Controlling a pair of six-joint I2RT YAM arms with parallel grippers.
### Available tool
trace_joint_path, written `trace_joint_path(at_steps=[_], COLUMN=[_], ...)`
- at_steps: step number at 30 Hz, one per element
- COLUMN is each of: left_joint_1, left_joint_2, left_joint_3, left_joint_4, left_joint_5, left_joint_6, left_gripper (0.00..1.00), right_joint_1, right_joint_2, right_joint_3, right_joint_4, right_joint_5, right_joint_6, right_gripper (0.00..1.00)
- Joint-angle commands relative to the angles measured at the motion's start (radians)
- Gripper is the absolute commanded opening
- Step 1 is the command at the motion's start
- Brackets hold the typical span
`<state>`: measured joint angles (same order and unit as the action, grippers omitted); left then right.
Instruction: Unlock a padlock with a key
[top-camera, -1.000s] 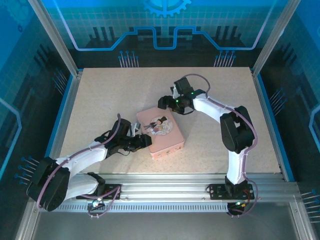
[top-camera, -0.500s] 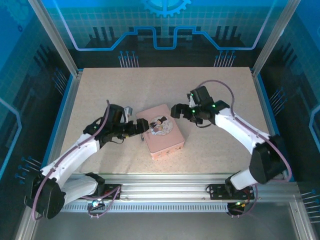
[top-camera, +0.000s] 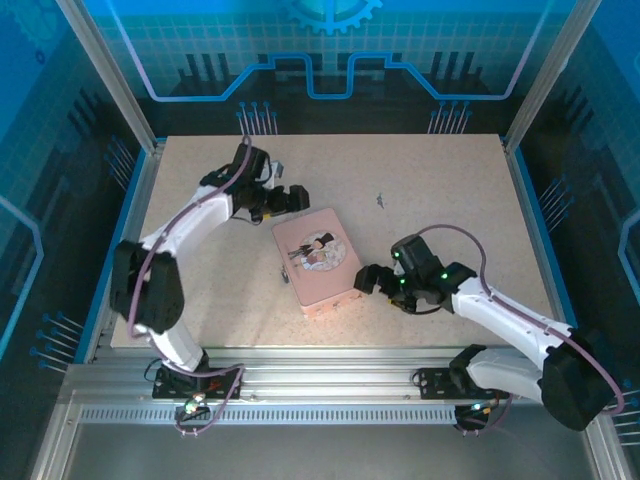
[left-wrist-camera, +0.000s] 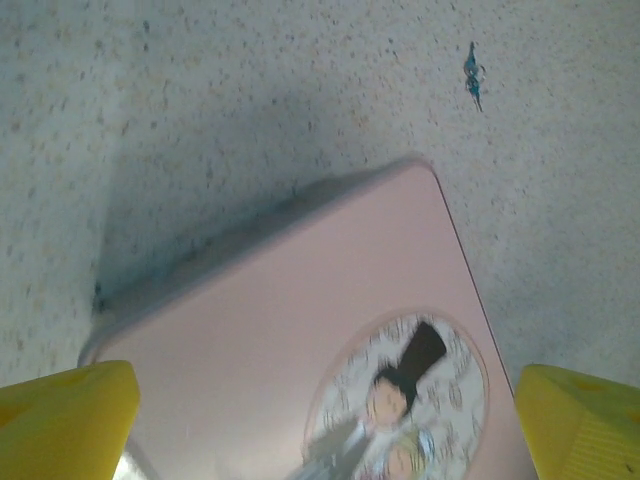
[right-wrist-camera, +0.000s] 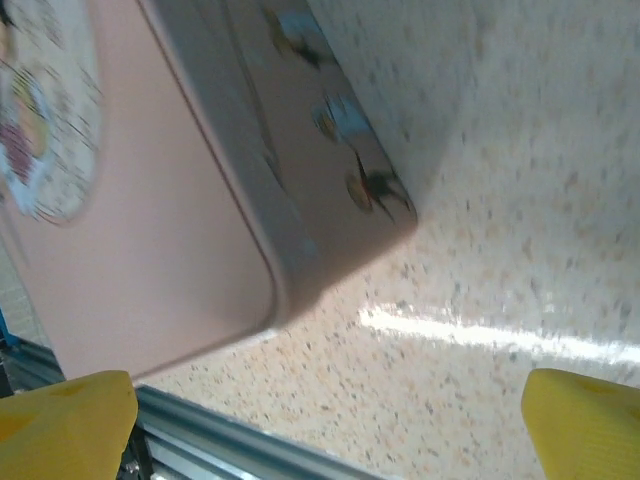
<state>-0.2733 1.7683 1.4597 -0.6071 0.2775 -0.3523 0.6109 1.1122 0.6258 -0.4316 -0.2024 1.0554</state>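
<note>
Left gripper (top-camera: 290, 199) hovers beyond the pink box's (top-camera: 318, 262) far corner, right gripper (top-camera: 363, 281) at its near-right side. Both jaws spread wide, holding nothing. Tiny dark sliver, likely the key (top-camera: 380, 201), lies loose on the tabletop (top-camera: 450, 180), apart from both: not yet grasped.

On my left wrist feed I'm looking down on the pink box (left-wrist-camera: 290, 320), with its round cartoon picture (left-wrist-camera: 400, 400) towards the lower right, slightly blurred. The left gripper (left-wrist-camera: 325, 425) is spread wide, one yellow fingertip (left-wrist-camera: 65, 420) in each bottom corner. On the speckled table (left-wrist-camera: 200, 60) beyond the box's far corner, well apart from it, lies a tiny bluish thing, possibly the key (left-wrist-camera: 472, 82); it's too small for me to be sure.
</note>
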Motion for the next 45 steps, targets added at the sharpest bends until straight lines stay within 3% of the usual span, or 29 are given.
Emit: trace_joint_path(at_steps=[1, 8, 20, 29, 38, 45], left_joint_1=[0.011, 0.011, 0.015, 0.041, 0.042, 0.008], left_joint_2=[0.096, 0.257, 0.167, 0.010, -0.150, -0.182], left_joint_3=[0.138, 0.277, 0.085, -0.141, -0.377, -0.444], left_joint_4=[-0.120, -0.235, -0.181, -0.073, 0.113, 0.237], left_joint_5=[0.035, 0.095, 0.165, 0.177, 0.218, 0.222], left_joint_6=[0.097, 0.152, 0.149, 0.087, -0.069, -0.176], left_gripper=[0.97, 0.91, 0.81, 0.73, 0.67, 0.64], right_joint_1=[0.030, 0.080, 0.063, -0.018, -0.084, -0.110], right_joint_2=[-0.008, 0.085, 0.274, 0.424, 0.642, 0.791], right_joint_3=[-0.049, -0.056, 0.079, 0.290, 0.581, 0.768], right_joint_4=[0.130, 0.310, 0.395, 0.298, 0.165, 0.082], right_joint_5=[-0.047, -0.061, -0.084, -0.102, -0.176, -0.171], right_joint_6=[0.123, 0.192, 0.195, 0.060, -0.096, -0.194], right_gripper=[1.00, 1.00, 0.98, 0.91, 0.85, 0.83])
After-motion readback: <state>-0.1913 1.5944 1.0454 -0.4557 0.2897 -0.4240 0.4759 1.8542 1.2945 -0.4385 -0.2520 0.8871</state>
